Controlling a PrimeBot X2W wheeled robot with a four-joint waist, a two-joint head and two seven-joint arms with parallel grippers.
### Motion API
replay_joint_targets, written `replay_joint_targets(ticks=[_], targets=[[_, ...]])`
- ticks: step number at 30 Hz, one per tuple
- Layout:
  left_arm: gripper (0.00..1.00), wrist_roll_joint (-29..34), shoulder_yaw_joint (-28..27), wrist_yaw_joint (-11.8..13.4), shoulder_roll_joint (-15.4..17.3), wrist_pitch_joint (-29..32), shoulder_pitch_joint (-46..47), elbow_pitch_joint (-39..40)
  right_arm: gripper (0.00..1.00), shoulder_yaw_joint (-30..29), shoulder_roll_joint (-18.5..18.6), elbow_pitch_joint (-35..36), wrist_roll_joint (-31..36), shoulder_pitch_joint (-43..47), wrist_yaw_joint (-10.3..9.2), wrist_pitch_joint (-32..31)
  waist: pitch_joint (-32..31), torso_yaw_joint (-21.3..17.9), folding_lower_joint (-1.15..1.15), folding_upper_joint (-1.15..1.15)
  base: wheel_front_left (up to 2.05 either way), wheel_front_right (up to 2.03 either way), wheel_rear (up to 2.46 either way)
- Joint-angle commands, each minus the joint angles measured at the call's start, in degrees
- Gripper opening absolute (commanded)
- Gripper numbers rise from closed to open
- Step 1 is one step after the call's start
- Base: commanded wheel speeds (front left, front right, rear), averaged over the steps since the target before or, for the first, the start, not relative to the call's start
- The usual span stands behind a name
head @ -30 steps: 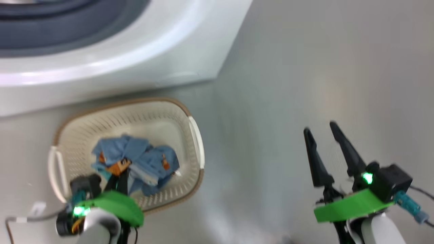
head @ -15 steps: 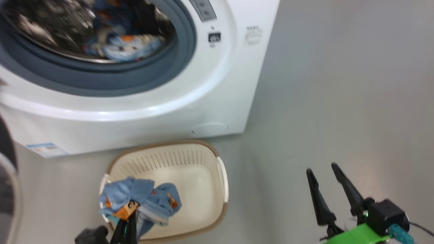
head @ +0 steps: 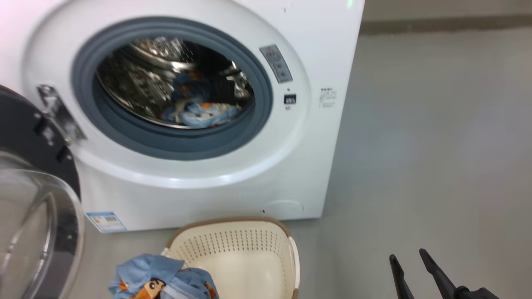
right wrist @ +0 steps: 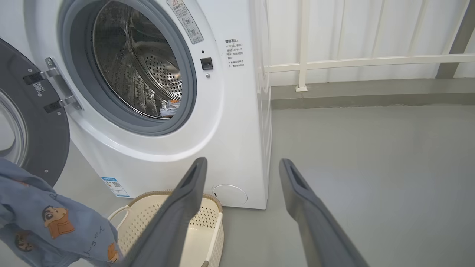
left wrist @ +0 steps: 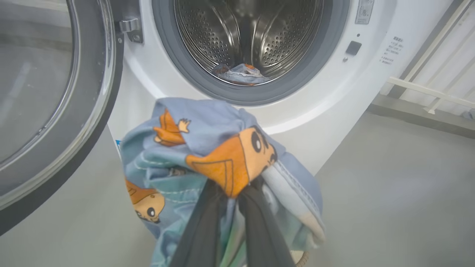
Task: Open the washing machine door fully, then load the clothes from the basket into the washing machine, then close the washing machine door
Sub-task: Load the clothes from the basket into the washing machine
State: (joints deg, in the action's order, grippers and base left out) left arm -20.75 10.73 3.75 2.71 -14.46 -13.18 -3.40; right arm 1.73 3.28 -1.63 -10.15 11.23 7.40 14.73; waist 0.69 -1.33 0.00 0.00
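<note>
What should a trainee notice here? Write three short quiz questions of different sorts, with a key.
1. True or false: the washer door stands open.
2. Which claw grips the printed cloth?
3. Fill in: one garment lies inside the steel ___.

Key: 1 true. 2 the left claw. 3 drum.

Laundry area, white front-loading washing machine (head: 208, 195), plastic basket (head: 232, 246), bare grey floor (head: 436, 145), white railing (right wrist: 371, 60)
</note>
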Motion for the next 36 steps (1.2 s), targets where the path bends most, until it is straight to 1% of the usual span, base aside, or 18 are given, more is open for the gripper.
replay_joint_targets(ticks=[1,11,15,20,24,30,36], targets=[[0.00,1.12,-2.44,-0.18,0.17,-0.53,0.04,3.85,1.00,1.15,0.66,1.85,0.51,-0.53,0.09,0.27,-3.22,1.45,0.00,0.00,0.00,0.00,0.00],[0.00,1.87,-2.92,-0.25,0.17,-0.53,-1.96,8.90,1.00,1.42,0.53,2.35,0.67,0.16,0.09,0.27,-3.49,0.69,0.00,0.00,0.00,0.00,0.00],[0.00,1.75,-2.90,-0.02,0.17,-0.53,-2.45,9.67,1.00,1.37,0.46,2.38,0.69,0.26,0.09,0.27,-3.30,0.22,0.00,0.00,0.00,0.00,0.00],[0.00,1.70,-3.05,-0.43,0.17,-0.53,-1.74,9.45,1.00,1.63,0.35,2.33,0.72,-0.10,0.09,0.27,-2.79,-0.24,0.00,0.00,0.00,0.00,0.00],[0.00,1.99,-4.08,-1.24,0.17,-0.53,0.33,8.95,1.00,1.71,0.23,2.44,0.75,-0.28,0.09,0.27,-2.20,-0.57,0.00,0.00,0.00,0.00,0.00],[0.00,2.78,-4.75,-3.22,0.17,-0.53,5.86,7.69,1.00,2.37,-0.05,2.51,0.67,-1.06,0.09,0.27,0.10,-1.61,0.00,0.00,0.00,0.00,0.00],[0.00,3.07,-4.94,-4.21,0.17,-0.53,14.66,4.29,1.00,3.76,-0.32,2.83,0.29,-4.08,0.09,0.27,6.06,-3.73,0.00,0.00,0.00,0.00,0.00]])
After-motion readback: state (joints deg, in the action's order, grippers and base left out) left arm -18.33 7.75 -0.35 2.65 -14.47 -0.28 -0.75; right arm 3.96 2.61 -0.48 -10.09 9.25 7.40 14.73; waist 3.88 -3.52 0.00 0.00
